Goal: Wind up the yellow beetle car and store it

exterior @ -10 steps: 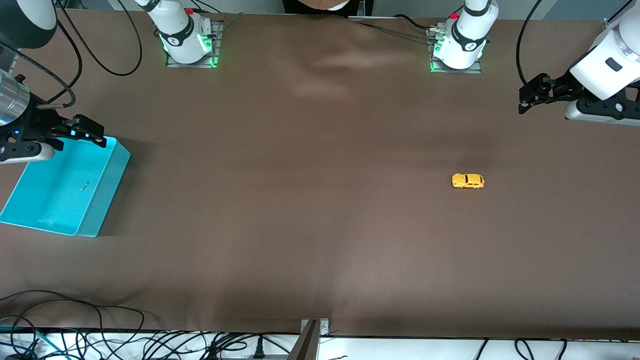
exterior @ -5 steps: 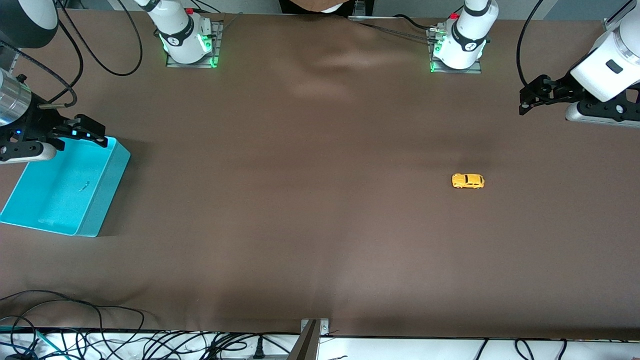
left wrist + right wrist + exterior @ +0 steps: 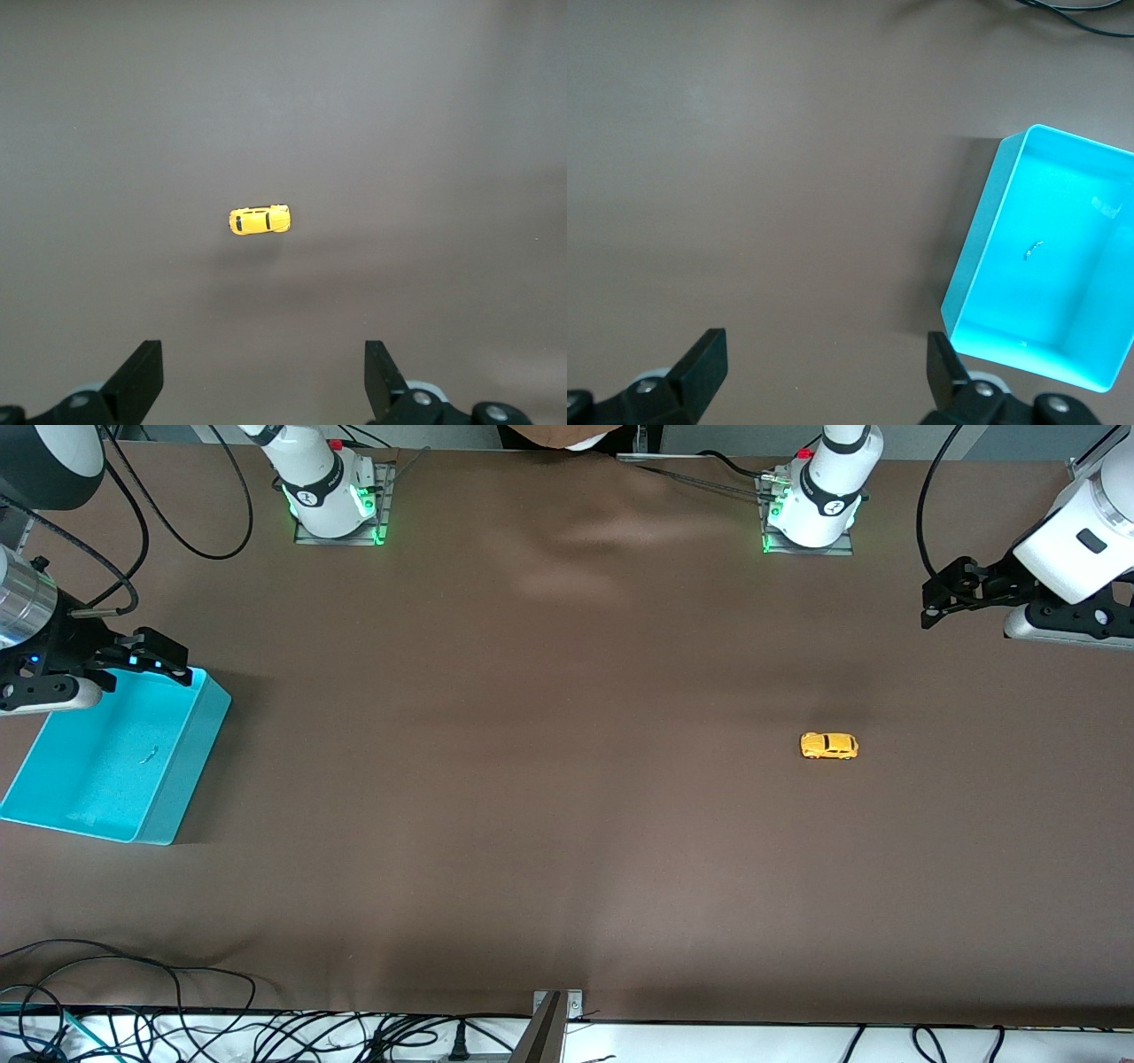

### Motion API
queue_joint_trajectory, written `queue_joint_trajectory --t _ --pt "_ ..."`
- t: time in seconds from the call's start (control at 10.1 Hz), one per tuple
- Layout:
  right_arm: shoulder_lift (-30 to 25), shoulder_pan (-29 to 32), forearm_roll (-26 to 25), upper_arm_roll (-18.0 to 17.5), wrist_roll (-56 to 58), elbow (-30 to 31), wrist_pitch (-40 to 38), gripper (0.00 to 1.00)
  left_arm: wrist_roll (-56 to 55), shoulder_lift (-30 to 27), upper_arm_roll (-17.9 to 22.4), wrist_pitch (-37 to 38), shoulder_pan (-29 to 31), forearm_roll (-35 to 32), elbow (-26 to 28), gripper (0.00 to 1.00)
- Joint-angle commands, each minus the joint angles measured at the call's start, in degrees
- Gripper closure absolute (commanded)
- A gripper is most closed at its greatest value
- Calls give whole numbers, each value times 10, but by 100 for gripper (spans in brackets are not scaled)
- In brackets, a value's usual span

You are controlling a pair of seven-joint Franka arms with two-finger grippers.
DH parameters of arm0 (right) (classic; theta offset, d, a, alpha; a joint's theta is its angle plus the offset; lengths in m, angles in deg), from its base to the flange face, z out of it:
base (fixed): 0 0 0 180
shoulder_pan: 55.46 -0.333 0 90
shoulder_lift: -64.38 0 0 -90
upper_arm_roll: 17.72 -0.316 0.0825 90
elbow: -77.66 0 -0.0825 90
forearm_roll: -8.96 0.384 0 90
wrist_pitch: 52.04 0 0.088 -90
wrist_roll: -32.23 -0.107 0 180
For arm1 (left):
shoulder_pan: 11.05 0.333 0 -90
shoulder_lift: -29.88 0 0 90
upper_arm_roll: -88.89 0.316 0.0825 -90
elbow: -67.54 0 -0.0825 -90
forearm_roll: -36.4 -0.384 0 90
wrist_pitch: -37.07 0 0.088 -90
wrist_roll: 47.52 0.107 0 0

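Three views are showing the scene, and each is giving something the others are not. Only the front view is taking in both arm bases along the top of the frame, the tangle of black cables (image 3: pixel 177 1027) along the bottom edge, and the whole brown table (image 3: pixel 532 824). The left wrist view is looking straight down on the yellow beetle car (image 3: pixel 260 220), showing its dark windows; in the front view the yellow beetle car (image 3: pixel 829 746) is sitting alone on the cloth, in the right half of the frame, toward the left arm's end of the table. The right wrist view is looking into the turquoise bin (image 3: pixel 983 239), where a small pale scrap (image 3: pixel 1034 249) is lying on the floor; the front view is showing the same turquoise bin (image 3: pixel 199 726) at the left edge of the frame.

The brown covering is lying smooth, with soft wrinkles near the top centre.

The left gripper (image 3: pixel 932 602) is hanging at the upper right of the front view, over bare cloth well apart from the car, jaws spread wide and grasping nothing. The right gripper (image 3: pixel 155 662) is hanging over the bin's rim at the left of the frame, jaws likewise released and empty.
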Motion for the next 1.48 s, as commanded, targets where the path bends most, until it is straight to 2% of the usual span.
queue_joint_trajectory --t 0.0,0.3,0.49,1.38 --pt "2 -1 5 -4 -23 -8 -7 0 8 0 -3 5 4 -4 -10 0" --pt "4 -7 5 -10 -31 -8 -7 0 8 0 -3 5 3 -3 -10 0" --pt "4 -7 5 -10 -31 -8 -7 0 8 23 -3 3 2 -11 -11 0" --pt "4 -6 4 -9 -23 -8 -11 0 9 24 -3 2 4 -11 -10 0"
